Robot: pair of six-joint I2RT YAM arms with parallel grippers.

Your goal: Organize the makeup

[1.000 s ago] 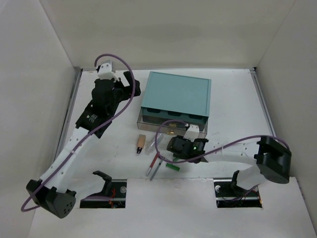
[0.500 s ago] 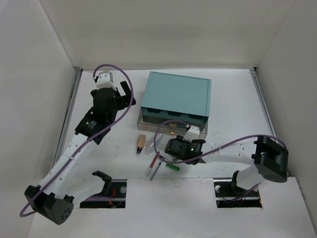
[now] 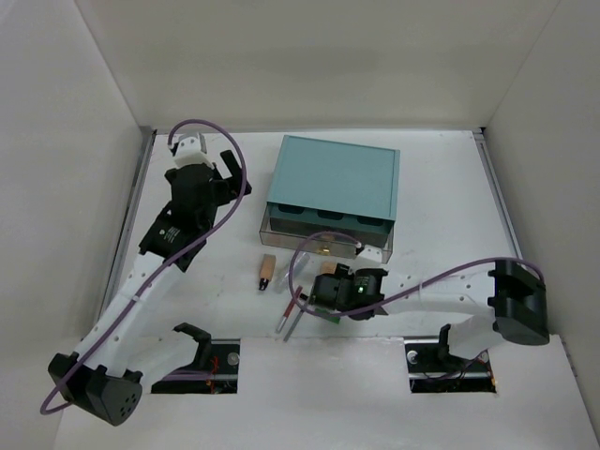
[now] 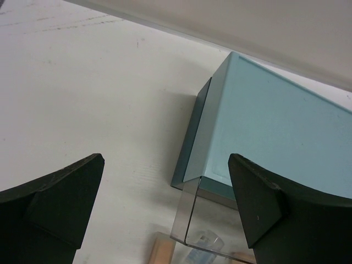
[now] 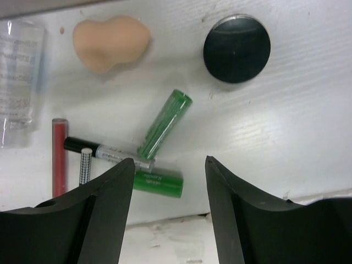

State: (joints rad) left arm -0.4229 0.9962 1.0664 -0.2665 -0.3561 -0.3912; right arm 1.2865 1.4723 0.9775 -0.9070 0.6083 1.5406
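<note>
Top view: your left tool [image 3: 204, 157] hung beside the teal box [image 3: 333, 178]. The right tool [image 3: 322, 292] sat low over makeup on the tabletop [image 3: 450, 187], and the tan tube [image 3: 267, 272] lay loose.

Left wrist: jaws spread wide, holding nothing.

Right wrist: jaws partly spread, pinching nothing, above 2 green tubes [image 5: 164, 124]. The sponge [image 5: 111, 41], black jar [image 5: 236, 48] and red pencil [image 5: 59, 157] lay loose.

Judgement: nearly everything was left to sort.

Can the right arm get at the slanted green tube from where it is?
Probably yes: the right gripper hangs open over the slanted green tube, with nothing covering it; only a pencil lies by its lower end.
</note>
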